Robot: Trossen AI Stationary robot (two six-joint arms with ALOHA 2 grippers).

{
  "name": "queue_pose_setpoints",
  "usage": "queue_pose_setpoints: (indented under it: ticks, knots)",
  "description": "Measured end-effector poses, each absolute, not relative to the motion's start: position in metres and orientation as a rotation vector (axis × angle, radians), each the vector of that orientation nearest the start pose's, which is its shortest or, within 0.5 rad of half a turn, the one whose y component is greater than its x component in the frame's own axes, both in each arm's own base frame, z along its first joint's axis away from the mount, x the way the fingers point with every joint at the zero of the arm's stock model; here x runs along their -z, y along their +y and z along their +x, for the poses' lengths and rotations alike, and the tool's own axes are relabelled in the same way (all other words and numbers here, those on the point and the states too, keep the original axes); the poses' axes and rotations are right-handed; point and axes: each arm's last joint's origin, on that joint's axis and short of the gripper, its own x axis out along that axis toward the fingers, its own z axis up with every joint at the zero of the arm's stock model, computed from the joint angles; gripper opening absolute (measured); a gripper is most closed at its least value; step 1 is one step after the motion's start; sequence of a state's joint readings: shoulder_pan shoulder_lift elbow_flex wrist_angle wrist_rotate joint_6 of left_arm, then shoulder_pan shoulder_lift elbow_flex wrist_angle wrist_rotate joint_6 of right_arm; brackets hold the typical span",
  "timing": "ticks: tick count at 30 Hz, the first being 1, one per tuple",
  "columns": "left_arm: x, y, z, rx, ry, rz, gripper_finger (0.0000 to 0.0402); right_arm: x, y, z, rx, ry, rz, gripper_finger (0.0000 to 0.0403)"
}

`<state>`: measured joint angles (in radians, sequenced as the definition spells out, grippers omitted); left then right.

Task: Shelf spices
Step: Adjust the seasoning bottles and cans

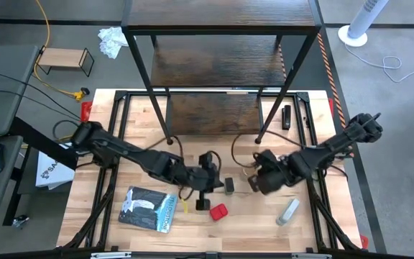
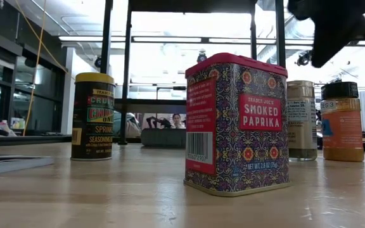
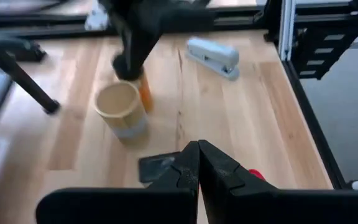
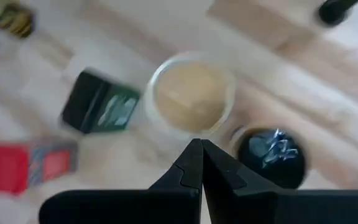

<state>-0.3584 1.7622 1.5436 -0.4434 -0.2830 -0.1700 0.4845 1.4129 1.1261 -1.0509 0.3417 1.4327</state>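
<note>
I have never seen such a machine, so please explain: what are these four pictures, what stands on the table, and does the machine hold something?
It is a robot with two dark arms at a wooden table. One picture looks straight down from above, one looks level across the tabletop, and two come from cameras on the wrists. The left gripper and the right gripper hang over the table's middle, both shut and holding nothing. Below them stand spices: a red paprika tin, a yellow-lidded jar, a tan-lidded jar, a small black tin and a black-capped orange jar. The big dark shelf waits behind them.
</note>
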Motion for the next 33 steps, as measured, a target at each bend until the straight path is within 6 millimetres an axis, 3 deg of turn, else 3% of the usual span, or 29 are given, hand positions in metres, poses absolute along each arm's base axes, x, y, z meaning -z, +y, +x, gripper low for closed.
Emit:
queue_pose_setpoints:
  ticks: [5, 9, 14, 19, 29, 33]
  knots:
    - [-0.321, -0.121, 0.360, -0.012, 0.686, 0.008, 0.0000, -0.261, 0.084, 0.232, 0.825, 1.029, 0.698, 0.0000]
    - [-0.326, -0.125, 0.344, -0.035, 0.720, -0.012, 0.0000, -0.260, 0.073, 0.237, 0.823, 1.045, 0.691, 0.0000]
    - [-0.325, -0.143, 0.319, 0.040, 0.821, 0.035, 0.0000, -0.256, 0.060, 0.237, 0.857, 1.123, 0.648, 0.0000]
    - [-0.322, -0.160, 0.295, -0.023, 0.897, 0.070, 0.0000, -0.254, 0.052, 0.243, 0.834, 1.152, 0.658, 0.0000]
    - [-0.319, -0.196, 0.264, -0.074, 0.906, 0.014, 0.0000, -0.228, 0.051, 0.261, 0.804, 1.288, 0.625, 0.0000]
    - [-0.318, -0.208, 0.250, -0.090, 0.923, -0.028, 0.0000, -0.220, 0.056, 0.273, 0.735, 1.280, 0.690, 0.0000]
